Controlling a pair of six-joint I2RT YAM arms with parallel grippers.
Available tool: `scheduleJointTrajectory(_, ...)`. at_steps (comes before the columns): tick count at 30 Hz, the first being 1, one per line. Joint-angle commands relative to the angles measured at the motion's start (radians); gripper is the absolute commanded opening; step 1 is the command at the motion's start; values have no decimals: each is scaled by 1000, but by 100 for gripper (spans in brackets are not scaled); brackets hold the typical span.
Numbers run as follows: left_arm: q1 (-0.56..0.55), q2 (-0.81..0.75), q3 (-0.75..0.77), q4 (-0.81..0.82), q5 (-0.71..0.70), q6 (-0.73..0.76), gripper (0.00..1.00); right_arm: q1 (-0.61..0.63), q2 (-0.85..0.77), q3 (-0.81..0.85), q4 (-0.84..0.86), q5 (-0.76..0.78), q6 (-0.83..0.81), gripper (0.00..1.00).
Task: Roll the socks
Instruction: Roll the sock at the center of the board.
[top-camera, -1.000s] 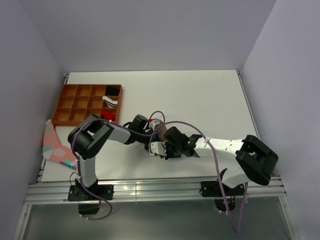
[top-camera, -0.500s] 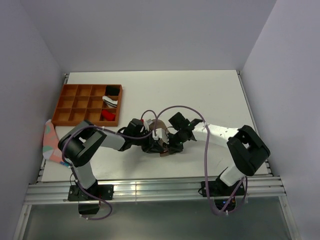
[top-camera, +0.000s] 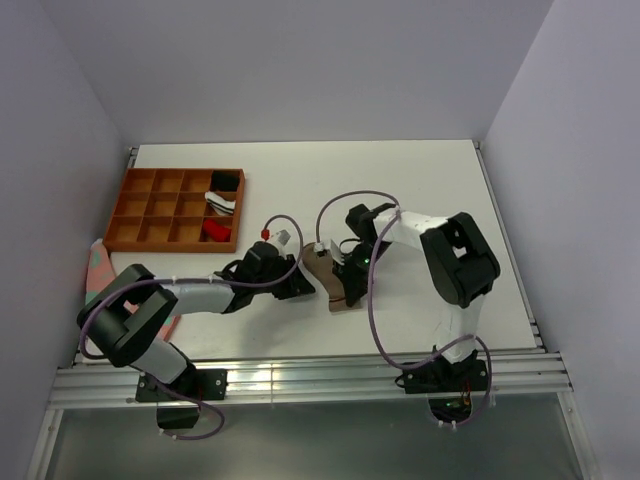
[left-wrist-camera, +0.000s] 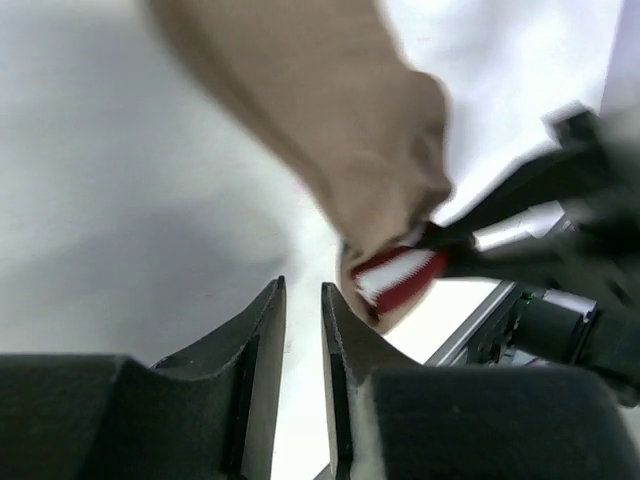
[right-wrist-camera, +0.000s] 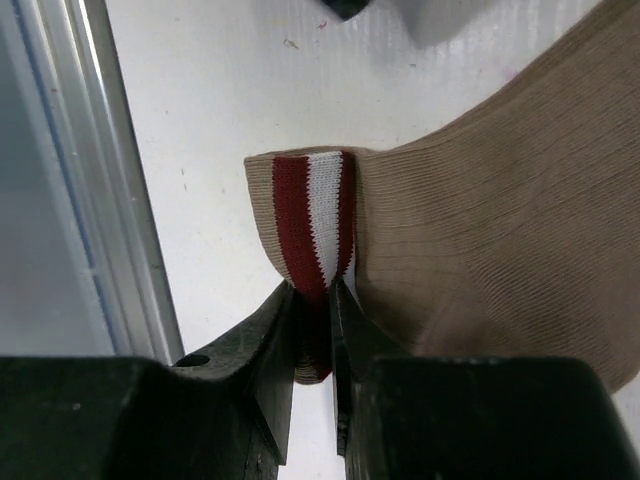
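Note:
The tan-brown sock (top-camera: 327, 277) lies flat on the white table between my two grippers. In the right wrist view the tan-brown sock (right-wrist-camera: 500, 200) spreads to the right, with its maroon-and-white striped cuff (right-wrist-camera: 315, 220) folded up. My right gripper (right-wrist-camera: 312, 290) is shut on that cuff; it also shows in the top view (top-camera: 350, 283). My left gripper (left-wrist-camera: 302, 290) is empty, its jaws almost touching, just left of the sock (left-wrist-camera: 330, 130) and its cuff (left-wrist-camera: 395, 275); in the top view it (top-camera: 298, 284) sits at the sock's left edge. A red fabric bundle (top-camera: 215, 232) lies in the tray.
An orange compartment tray (top-camera: 150, 210) stands at the back left, holding black and white fabric pieces (top-camera: 222, 195). A pink patterned sock (top-camera: 100, 285) hangs at the table's left edge. The metal rail (top-camera: 300, 375) runs along the near edge.
The right gripper has turned in place over the sock, now holding its cuff. The left arm has drawn back to the left, its gripper now off the sock at its left edge.

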Motion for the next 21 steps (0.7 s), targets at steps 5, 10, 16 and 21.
scheduleJointTrajectory(5,-99,-76,4,58,-167,211,29,-47,180,159,-263,-96,-59,22)
scheduleJointTrajectory(10,-146,-81,-19,176,-169,308,36,-48,211,170,-240,-66,-2,22)
scheduleJointTrajectory(16,-147,-70,-1,230,-52,383,41,-53,229,173,-238,-55,21,22)
scheduleJointTrajectory(21,-147,-4,45,268,64,410,43,-54,243,193,-254,-64,25,22)
